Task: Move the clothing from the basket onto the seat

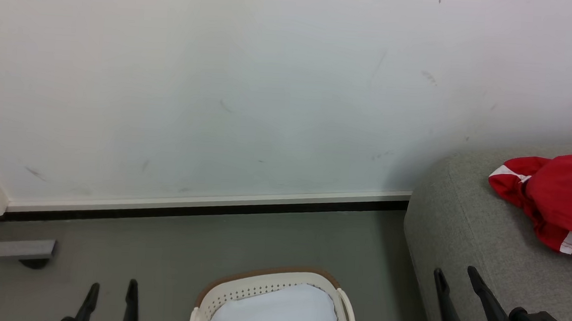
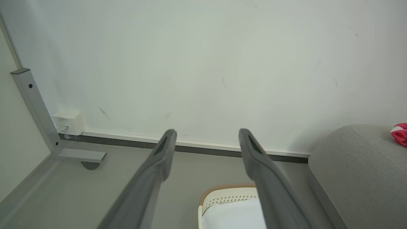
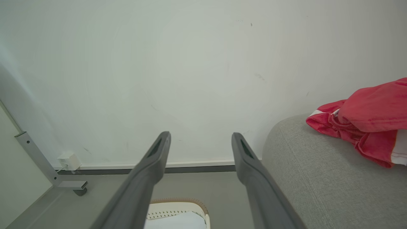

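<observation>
Head view, from the left: the left gripper (image 1: 113, 289) points up from the lower edge over the floor (image 1: 241, 237), its fingers parted with nothing between them. The left wrist view has the same empty gap. Next comes the basket (image 1: 269, 274), standing on the floor near the wall (image 1: 221, 77) with a pale cloth (image 1: 277, 311) lying in it. Its near half is cut off by the picture's edge, so what lies there cannot be told. Right of it, the right gripper (image 1: 455, 276) hovers over the front of the seat (image 1: 461, 226), fingers spread and holding nothing. Farthest right, the clothing (image 1: 557, 197) lies bunched on the seat, well apart from both grippers. Judged from this, the move looks done, since the clothing is out of the basket and on the seat. Little seems left except bringing the arms to rest.
</observation>
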